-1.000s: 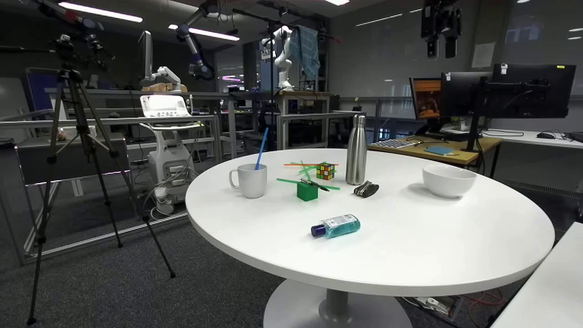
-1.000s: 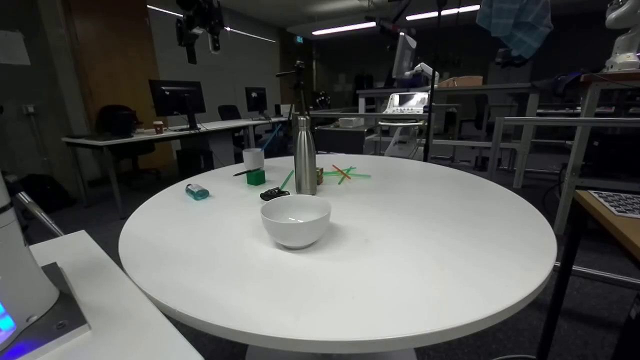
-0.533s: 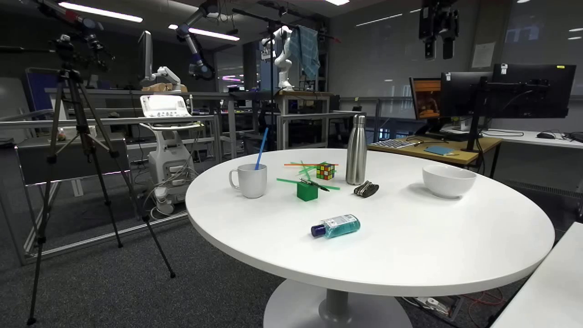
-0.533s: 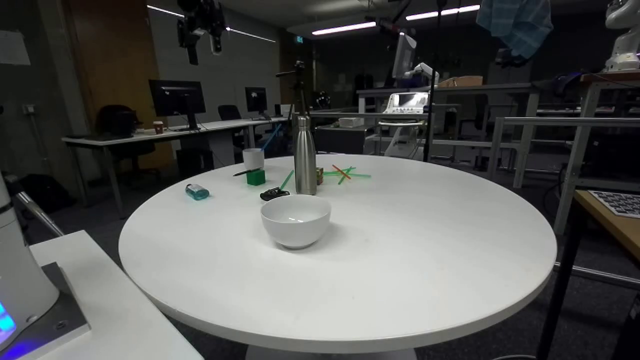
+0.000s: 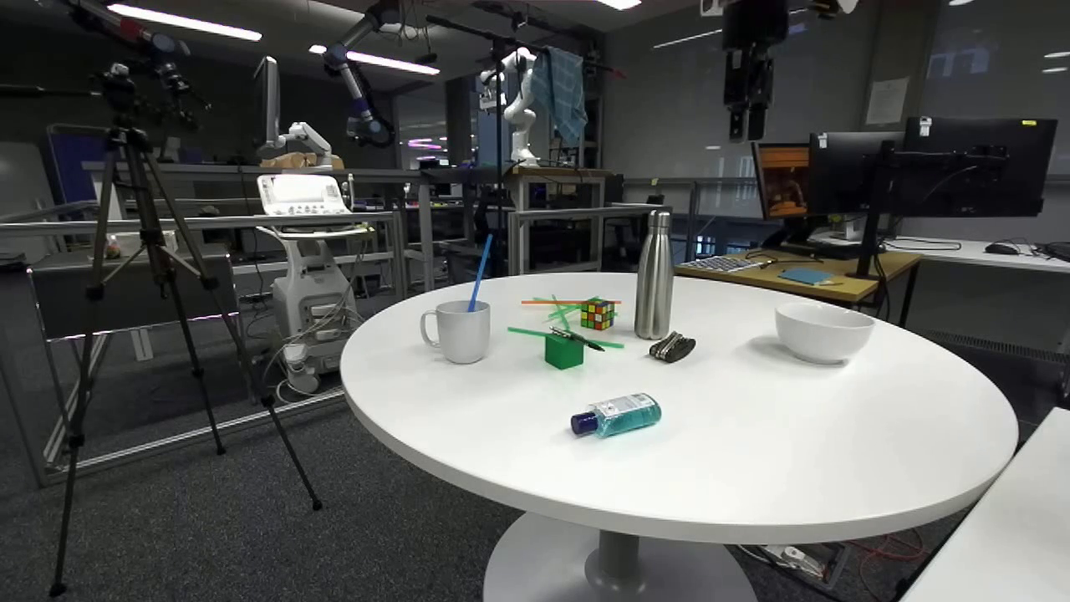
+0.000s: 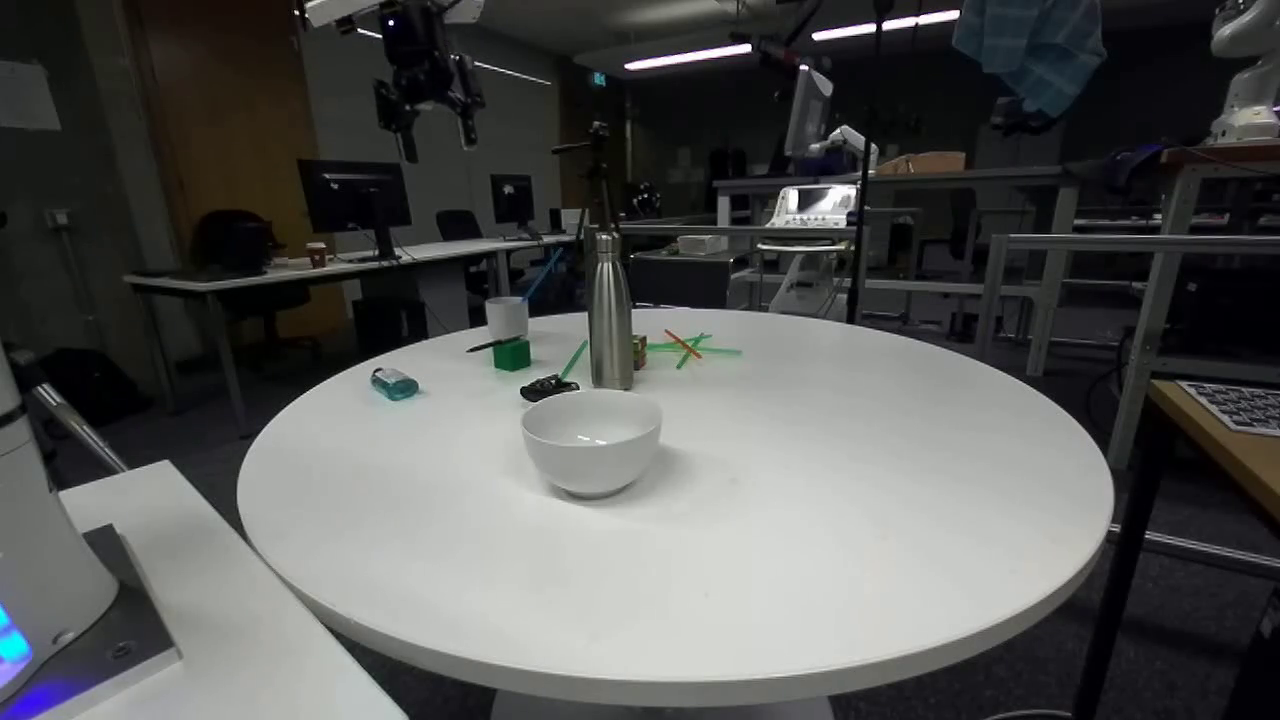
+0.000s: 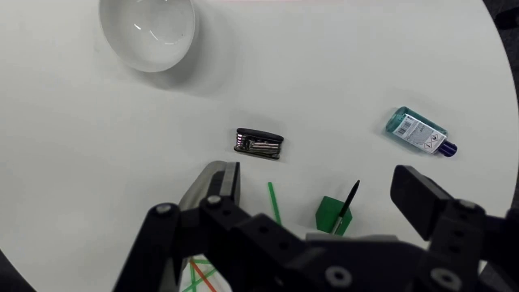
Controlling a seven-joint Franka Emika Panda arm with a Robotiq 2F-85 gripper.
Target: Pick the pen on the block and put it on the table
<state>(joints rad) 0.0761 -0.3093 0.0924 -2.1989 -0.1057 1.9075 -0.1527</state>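
Note:
A black pen with a silver part (image 5: 577,338) rests on top of a small green block (image 5: 563,354), one end sticking out past the block. The block stands on the round white table (image 5: 736,468). In an exterior view the pen (image 6: 488,345) and block (image 6: 513,357) are toward the far left of the table. In the wrist view the pen (image 7: 349,199) and block (image 7: 325,211) appear between the spread fingers, far below; the pen's rear end is hidden by the gripper body. My gripper (image 7: 316,174) is open and empty, high above the table, in both exterior views (image 5: 746,134) (image 6: 438,148).
A steel bottle (image 5: 654,280), a black multitool (image 5: 672,347) and a Rubik's cube (image 5: 598,315) stand near the block. A mug with a blue straw (image 5: 462,333), a sanitizer bottle (image 5: 623,415), a white bowl (image 5: 823,332) and loose green and orange straws (image 6: 690,346) are also on the table.
My gripper has come down somewhat and moved leftward in one exterior view, slightly rightward in another. It has also turned a little. The pen, block and other table objects have not moved.

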